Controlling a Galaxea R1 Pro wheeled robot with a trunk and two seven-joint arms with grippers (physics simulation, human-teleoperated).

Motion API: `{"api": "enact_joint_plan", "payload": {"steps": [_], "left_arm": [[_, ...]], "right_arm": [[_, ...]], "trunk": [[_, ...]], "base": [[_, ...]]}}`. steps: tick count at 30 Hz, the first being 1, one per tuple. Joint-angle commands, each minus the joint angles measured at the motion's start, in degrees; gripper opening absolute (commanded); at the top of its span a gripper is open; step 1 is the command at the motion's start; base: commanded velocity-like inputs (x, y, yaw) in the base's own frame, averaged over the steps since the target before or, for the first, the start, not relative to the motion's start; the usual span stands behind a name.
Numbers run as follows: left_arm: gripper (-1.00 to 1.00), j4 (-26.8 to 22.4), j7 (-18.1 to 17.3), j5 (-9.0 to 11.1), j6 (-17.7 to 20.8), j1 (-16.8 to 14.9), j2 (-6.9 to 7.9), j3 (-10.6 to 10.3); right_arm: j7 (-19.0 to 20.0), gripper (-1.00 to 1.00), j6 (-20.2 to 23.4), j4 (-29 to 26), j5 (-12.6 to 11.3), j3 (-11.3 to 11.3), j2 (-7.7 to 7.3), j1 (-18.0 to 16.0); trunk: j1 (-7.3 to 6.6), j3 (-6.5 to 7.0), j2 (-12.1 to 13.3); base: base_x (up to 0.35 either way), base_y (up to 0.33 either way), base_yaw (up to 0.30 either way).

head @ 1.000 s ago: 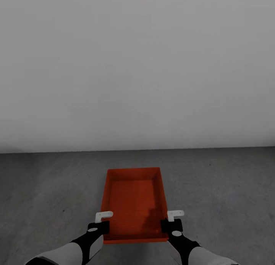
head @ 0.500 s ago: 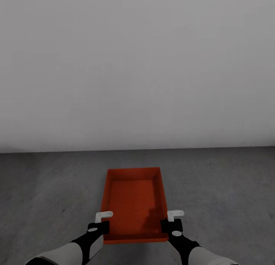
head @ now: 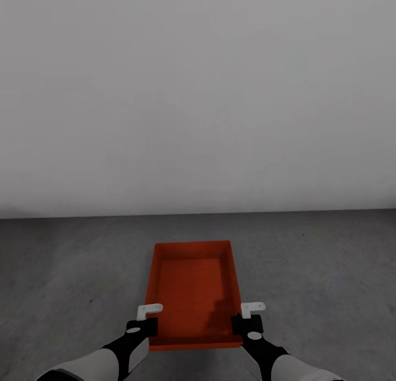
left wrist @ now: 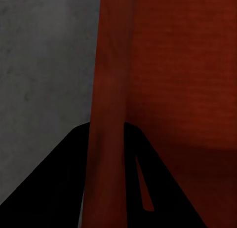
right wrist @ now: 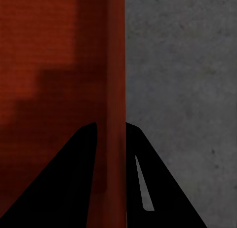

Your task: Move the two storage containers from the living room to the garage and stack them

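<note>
Wall-to-floor line a touch higher in the head view, camera shifted slightly

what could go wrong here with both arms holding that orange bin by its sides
Both grips sit near the bin's close end, left gripper and right gripper each pinching a thin side wall, so the far end could sag or slip. Letting go unevenly might skew it on the concrete floor, complicating stacking the second bin squarely.
</note>
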Motion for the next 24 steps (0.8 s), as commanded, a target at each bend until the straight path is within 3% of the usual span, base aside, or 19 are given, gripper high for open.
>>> {"api": "enact_joint_plan", "payload": {"steps": [1,8,24], "left_arm": [[-1.00,-0.09,1.35,-0.13,-3.35,-0.03,0.18,1.41],[-1.00,-0.09,1.35,-0.13,-3.35,-0.03,0.18,1.43],[-1.00,-0.04,1.35,-0.13,-3.35,-0.03,0.21,1.40]], "right_arm": [[1.04,-1.00,0.06,0.11,-3.00,-3.83,0.03,-0.06],[1.04,-1.00,0.06,0.11,-3.02,-3.83,0.03,-0.04],[1.04,-1.00,0.06,0.11,-3.00,-3.83,0.03,-0.03]], "trunk": [[-0.01,-0.04,-0.02],[-0.01,-0.04,-0.02],[3.51,-2.91,-6.44]], "base": [[0.000,0.000,0.000],[0.000,0.000,0.000],[0.000,0.000,0.000]]}}
